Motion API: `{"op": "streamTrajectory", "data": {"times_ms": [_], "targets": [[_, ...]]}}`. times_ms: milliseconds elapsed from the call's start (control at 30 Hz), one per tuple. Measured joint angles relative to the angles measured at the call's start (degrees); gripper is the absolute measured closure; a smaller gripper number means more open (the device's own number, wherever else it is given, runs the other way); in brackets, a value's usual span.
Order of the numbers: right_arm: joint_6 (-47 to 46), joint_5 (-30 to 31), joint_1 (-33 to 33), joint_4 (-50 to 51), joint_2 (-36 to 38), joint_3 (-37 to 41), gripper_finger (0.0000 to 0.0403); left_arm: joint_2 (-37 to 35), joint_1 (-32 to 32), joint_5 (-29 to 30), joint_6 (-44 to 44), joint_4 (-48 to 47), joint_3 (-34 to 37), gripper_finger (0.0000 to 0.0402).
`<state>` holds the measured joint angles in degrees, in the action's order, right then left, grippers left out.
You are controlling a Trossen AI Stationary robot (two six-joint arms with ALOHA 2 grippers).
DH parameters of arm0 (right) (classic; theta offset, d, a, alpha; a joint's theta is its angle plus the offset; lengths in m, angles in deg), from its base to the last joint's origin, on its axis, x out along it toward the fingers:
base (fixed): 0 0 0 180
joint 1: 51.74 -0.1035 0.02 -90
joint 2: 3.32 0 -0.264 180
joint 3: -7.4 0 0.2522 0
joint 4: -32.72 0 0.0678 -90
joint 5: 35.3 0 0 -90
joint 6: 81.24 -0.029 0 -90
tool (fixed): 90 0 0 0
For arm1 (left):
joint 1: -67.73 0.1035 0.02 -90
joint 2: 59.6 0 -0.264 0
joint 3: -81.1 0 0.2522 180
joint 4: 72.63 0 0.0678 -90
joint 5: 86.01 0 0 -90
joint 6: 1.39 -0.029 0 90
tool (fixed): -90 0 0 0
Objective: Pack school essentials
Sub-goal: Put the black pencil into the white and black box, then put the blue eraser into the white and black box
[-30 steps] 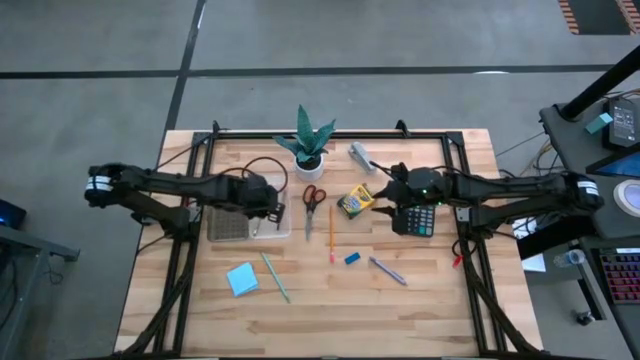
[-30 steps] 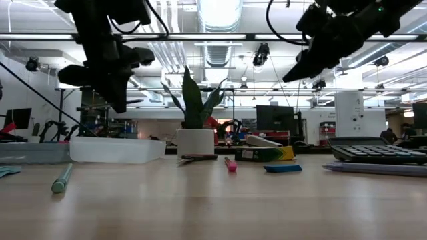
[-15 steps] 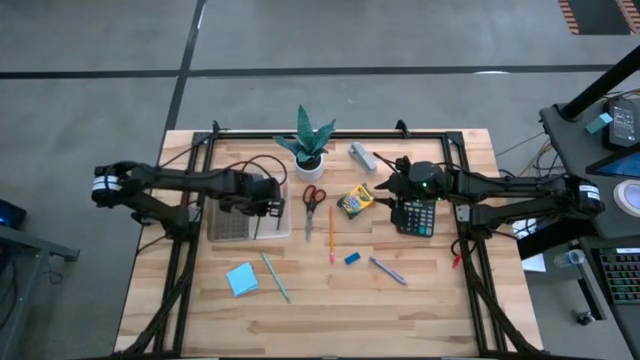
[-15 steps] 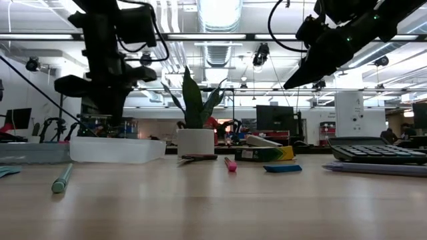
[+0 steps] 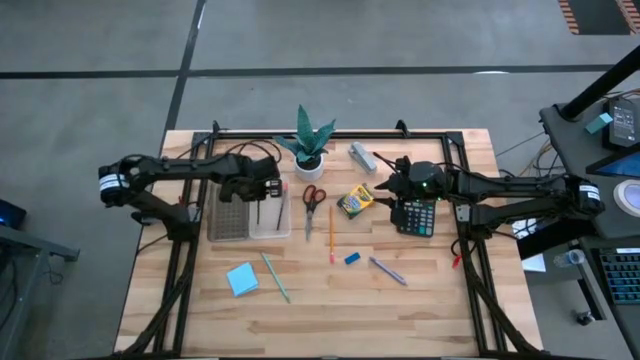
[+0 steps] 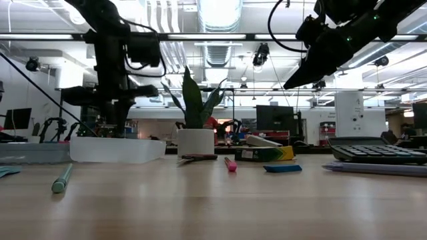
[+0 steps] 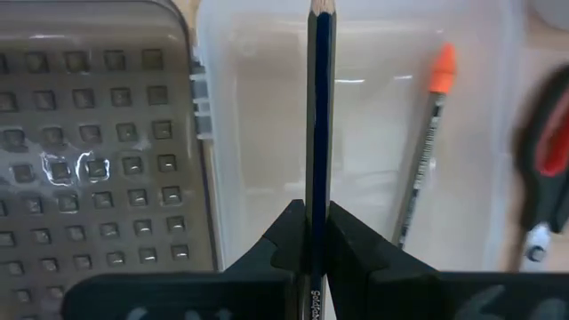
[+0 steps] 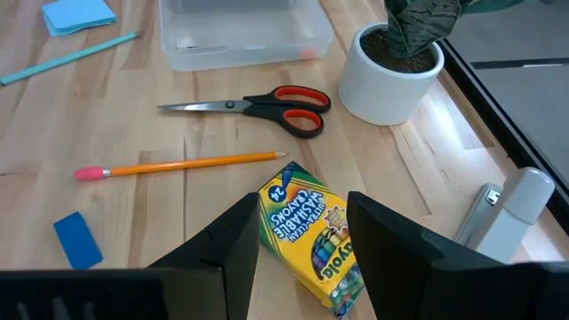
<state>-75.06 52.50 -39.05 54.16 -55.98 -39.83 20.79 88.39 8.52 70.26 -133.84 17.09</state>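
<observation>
Holding a dark blue pencil (image 7: 318, 133) pinched between its closed fingers, left gripper (image 5: 266, 190) hangs over the clear plastic case (image 5: 270, 222), pencil roughly level above the tray. One orange-tipped pencil (image 7: 425, 151) already lies inside the case. Grey lid (image 7: 89, 133) lies open beside the tray, on the side away from the scissors (image 5: 312, 203).

Right gripper (image 8: 302, 236) hovers above the crayon box (image 8: 313, 236), fingers part open, one either side of it, not touching.

From the crayon box: scissors and orange pencil (image 5: 331, 232) lie between it and the case; potted plant (image 5: 308, 140) and stapler (image 5: 361, 156) toward the table's far edge; calculator (image 5: 414, 216) just beside; blue eraser (image 5: 352, 258), pen (image 5: 388, 270), teal pencil (image 5: 275, 277) and blue notepad (image 5: 241, 279) toward the near edge.
</observation>
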Motion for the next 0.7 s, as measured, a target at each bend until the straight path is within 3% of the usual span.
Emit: {"op": "streamTrajectory", "data": {"times_ms": [400,700], "targets": [[0.5,-0.11,0.0,-0.13,0.0,0.0,0.0243,6.03,-0.04,-1.38,0.01,0.76,-1.02,0.039],[0.47,-0.09,0.0,-0.51,0.0,0.0,0.0243,6.06,-0.04,-1.46,-0.02,0.68,-0.97,0.0337]]}}
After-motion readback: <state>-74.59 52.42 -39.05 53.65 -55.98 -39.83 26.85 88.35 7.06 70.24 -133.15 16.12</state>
